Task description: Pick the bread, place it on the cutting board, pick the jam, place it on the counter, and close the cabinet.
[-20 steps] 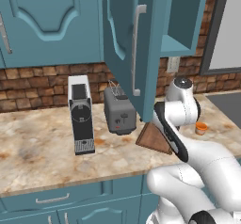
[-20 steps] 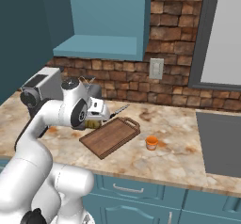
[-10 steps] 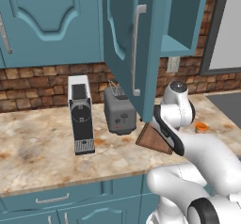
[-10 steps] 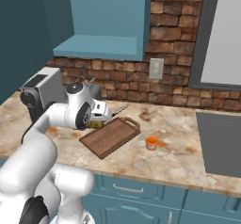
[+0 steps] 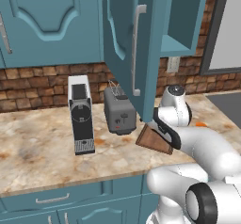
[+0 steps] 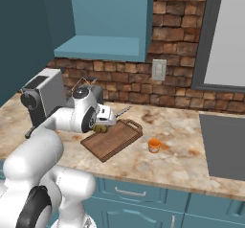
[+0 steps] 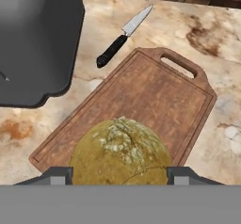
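The arm has swung in over the cutting board point(image 7: 155, 100); its jaws (partly open) flank the bread point(image 7: 121, 151).

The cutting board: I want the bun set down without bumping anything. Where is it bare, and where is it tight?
The cutting board is bare from the bread up to its handle slot. Tighter spots: the toaster along its left edge and the knife just past its far corner.

One bread bun point(image 7: 121, 151), one cutting board point(image 7: 141, 100), one orange jam jar point(image 6: 154, 145), one black-handled knife point(image 7: 123, 37), one grey toaster point(image 5: 119, 110), one coffee machine point(image 5: 81, 114), one open teal cabinet door point(image 5: 128, 39), one wall socket point(image 6: 158, 69), one marbled tabletop point(image 6: 191, 156)
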